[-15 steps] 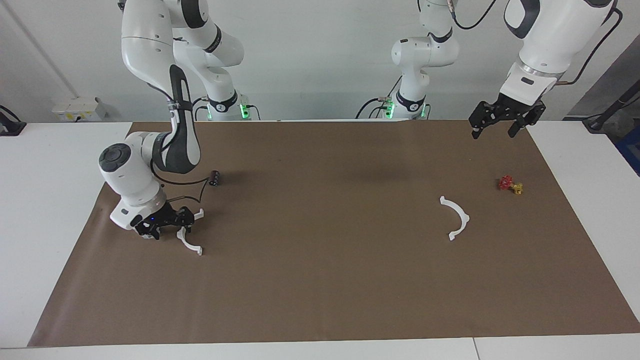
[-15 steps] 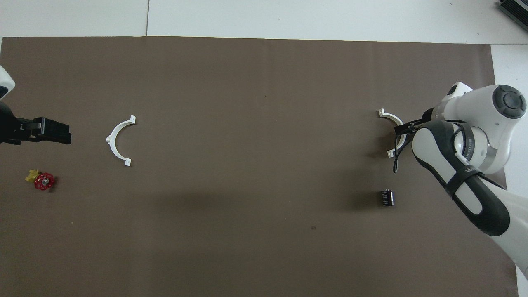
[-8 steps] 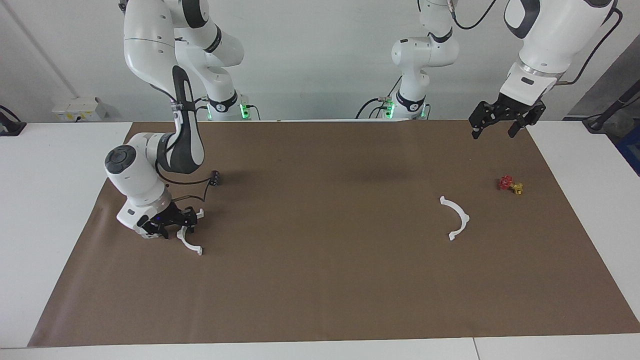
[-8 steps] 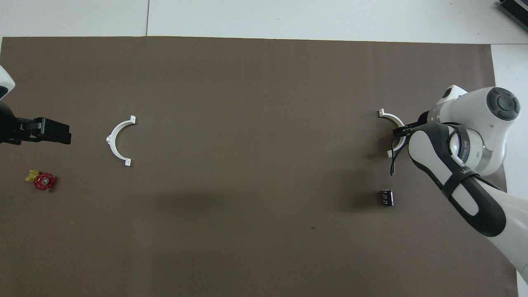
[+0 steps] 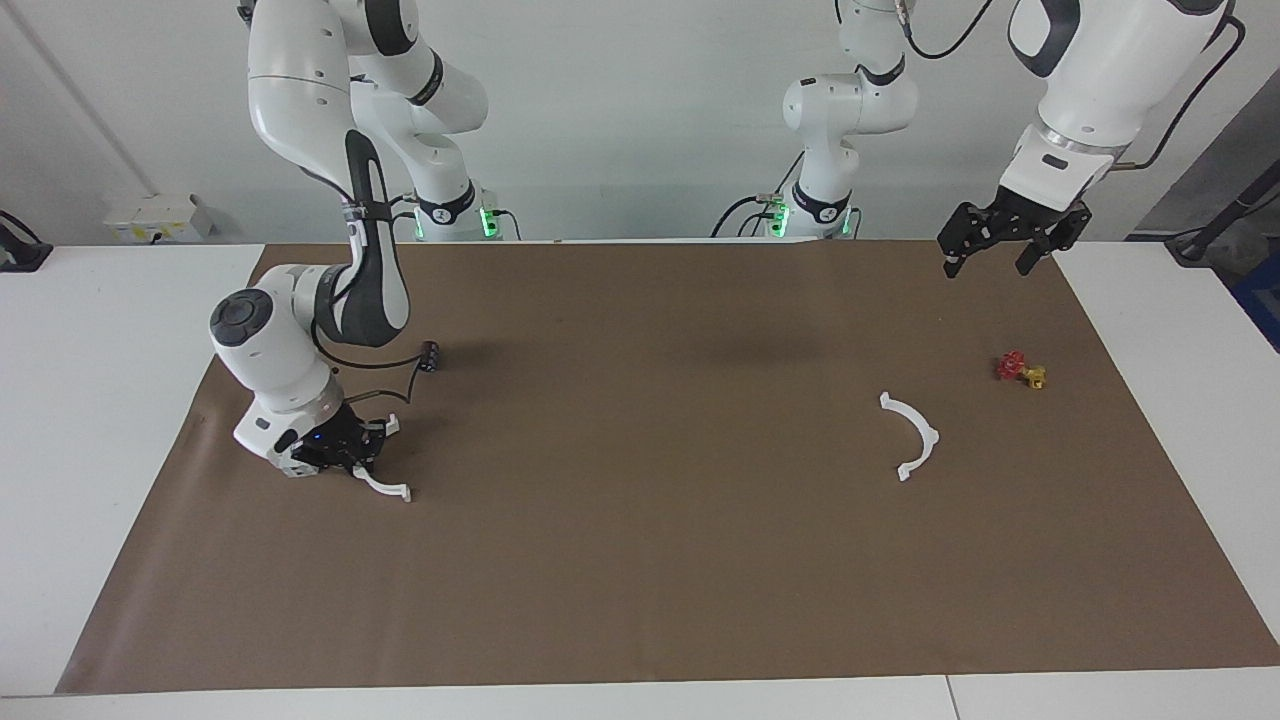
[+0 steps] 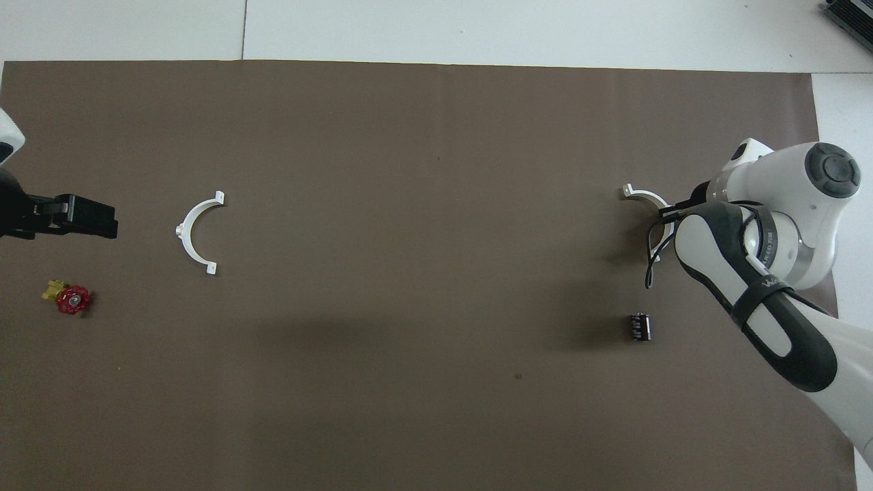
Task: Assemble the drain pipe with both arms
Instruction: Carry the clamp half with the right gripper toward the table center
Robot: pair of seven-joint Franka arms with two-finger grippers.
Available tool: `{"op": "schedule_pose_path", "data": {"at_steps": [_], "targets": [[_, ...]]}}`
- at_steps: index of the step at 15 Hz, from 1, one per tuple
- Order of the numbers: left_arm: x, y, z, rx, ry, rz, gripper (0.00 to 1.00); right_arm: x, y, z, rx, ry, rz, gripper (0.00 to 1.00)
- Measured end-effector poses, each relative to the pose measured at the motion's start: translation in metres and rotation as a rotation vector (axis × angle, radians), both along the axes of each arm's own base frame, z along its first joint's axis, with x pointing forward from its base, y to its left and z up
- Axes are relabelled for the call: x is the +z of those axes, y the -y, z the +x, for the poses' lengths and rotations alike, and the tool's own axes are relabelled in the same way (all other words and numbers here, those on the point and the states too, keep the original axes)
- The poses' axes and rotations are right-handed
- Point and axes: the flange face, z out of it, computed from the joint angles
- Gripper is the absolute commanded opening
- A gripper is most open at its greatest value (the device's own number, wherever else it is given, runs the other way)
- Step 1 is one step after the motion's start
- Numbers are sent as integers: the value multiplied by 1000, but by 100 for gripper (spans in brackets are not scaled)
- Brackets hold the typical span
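We have the right gripper [image 5: 345,452] down at the mat near the right arm's end of the table, and its fingers look closed on the middle of one white half-ring [image 5: 385,486]. One tabbed end sticks out from the fingers toward the table edge farthest from the robots, and the other tab shows just at the fingers on the robots' side. In the overhead view the arm covers a small part of this half-ring [image 6: 641,198], so we cannot tell whether it rests on the mat or is slightly raised.

The other half-ring [image 5: 912,437] lies flat and free on the brown mat [image 5: 640,560] toward the left arm's end. Its line from tab to tab runs roughly from nearer the robots to farther from them. Its open side faces the middle of the table, so it opens toward the held piece.

Our left gripper [image 5: 988,252] hangs in the air with its fingers spread and nothing in them, over the left arm's end of the mat. It waits there. It is the nearer arm to the free half-ring, which lies toward the middle of the table from under its fingers.

The two halves are well apart. A small red-and-yellow valve [image 5: 1021,370] sits near the free half, toward the left arm's end edge. A small black part [image 5: 429,355] lies near the right arm.
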Motion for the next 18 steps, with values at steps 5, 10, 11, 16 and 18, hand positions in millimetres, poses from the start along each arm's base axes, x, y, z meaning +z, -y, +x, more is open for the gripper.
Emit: {"op": "schedule_pose_path", "data": {"at_steps": [5, 10, 11, 16, 18], "targets": [[0, 0, 0, 0, 0, 0, 100, 45, -95, 6, -172, -55, 16, 0], [-1, 0, 0, 0, -2, 0, 100, 51, -208, -14, -283, -62, 2, 0], [-1, 0, 0, 0, -3, 0, 100, 51, -227, -20, -295, -62, 4, 0], [-1, 0, 0, 0, -3, 0, 100, 40, -311, -52, -299, -70, 3, 0], [-2, 0, 0, -1, -3, 0, 100, 26, -337, -62, -283, -68, 1, 0]]}}
